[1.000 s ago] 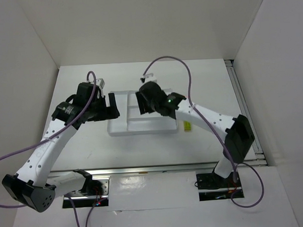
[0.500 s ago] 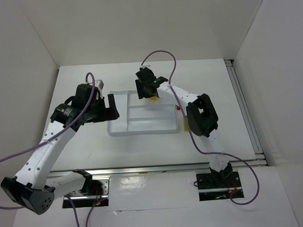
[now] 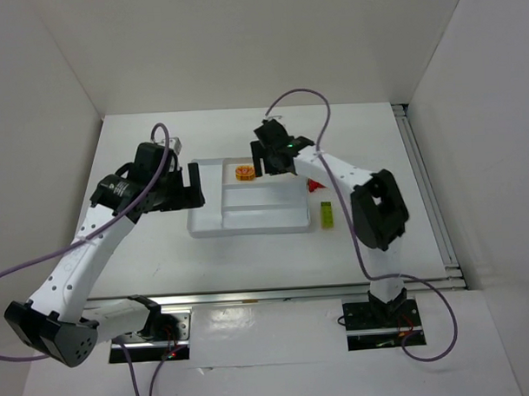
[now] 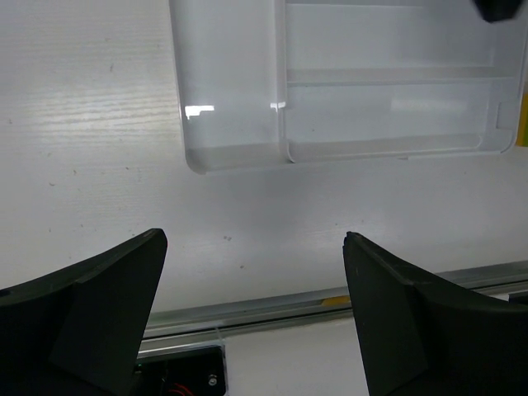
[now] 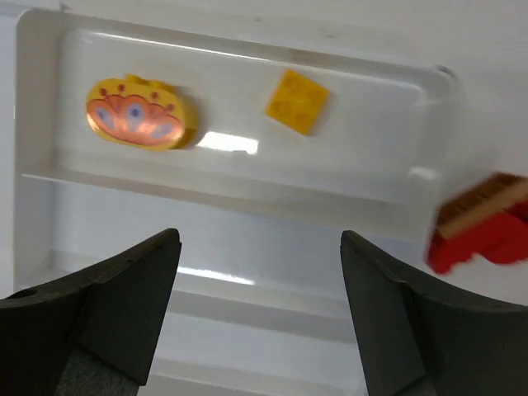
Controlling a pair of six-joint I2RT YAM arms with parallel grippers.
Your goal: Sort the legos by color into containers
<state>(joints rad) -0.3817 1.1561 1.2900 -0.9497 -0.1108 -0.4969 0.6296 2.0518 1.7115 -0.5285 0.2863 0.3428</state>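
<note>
The white tray lies mid-table. A round orange-red piece lies in its far long section; the right wrist view shows it beside a small yellow brick in that section. A red brick and a lime green brick lie on the table right of the tray; the red one also shows in the right wrist view. My right gripper hovers over the tray's far part, open and empty. My left gripper hangs open and empty at the tray's left end.
White walls enclose the table on the left, back and right. A metal rail runs along the near edge, also seen in the left wrist view. Purple cables loop above both arms.
My right gripper moved from mid-tray to the far section, then shifted right. The round orange-red piece now lies free in the far section. The left arm barely moved.
</note>
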